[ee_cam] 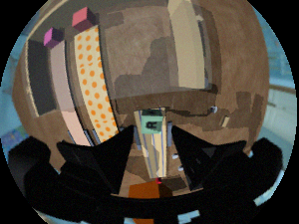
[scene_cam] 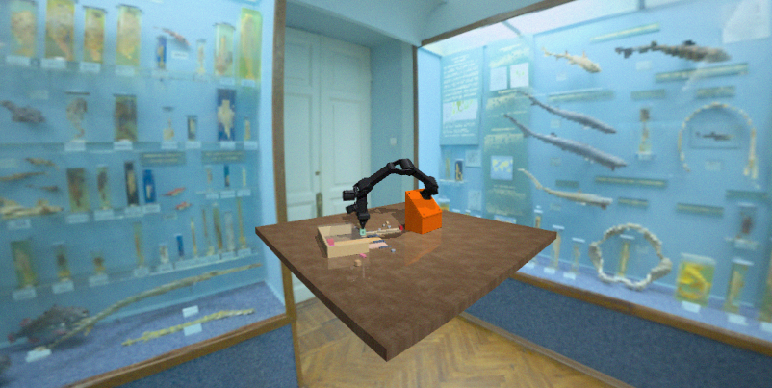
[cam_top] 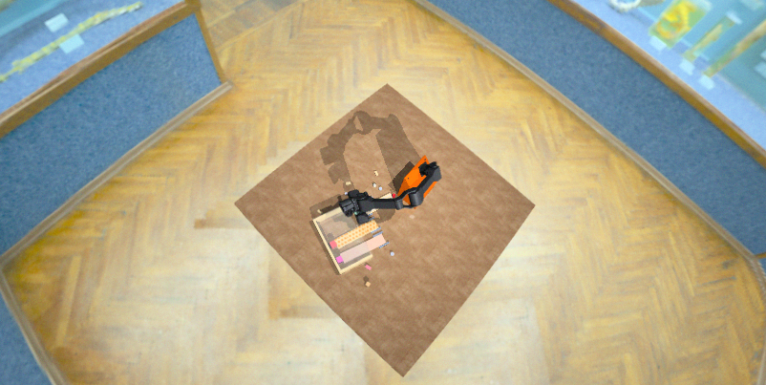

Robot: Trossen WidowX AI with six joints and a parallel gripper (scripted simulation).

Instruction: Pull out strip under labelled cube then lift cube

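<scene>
- Labelled cube [ee_cam: 152, 123]: small, pale green, dark mark on its face; sits on the far end of the striped strip [ee_cam: 153, 150], just outside the tray [cam_top: 325, 236] that lies left of the desk's centre, toward the left corner.
- Handling, cube (judged): rigid, light, flat-sided; take it across two opposite faces. Likely to slide or tip if its strip is jerked.
- Handling, striped strip (judged): thin, flat, probably smooth underneath; take hold at the near end that points toward the orange base [cam_top: 412, 178], and draw along its length, slowly.
- Gripper [ee_cam: 154, 160]: low over the striped strip's far end, fingers partway in on either side of it. Gap visible each side; nothing pinched yet, so neither spread wide nor pressed together.
- Strips, count: three. One striped, one orange dotted [ee_cam: 94, 88], one pale pink [ee_cam: 65, 91], side by side.
- Cubes on strips, count: three. One green labelled, one red [ee_cam: 84, 18] on the dotted strip, one magenta [ee_cam: 53, 35] on the pink strip.
- Tray: one, tan, low-walled.
- Loose bits on desk: several tiny pieces around the tray; too small to count or identify reliably.
- Arm: one, black.
</scene>
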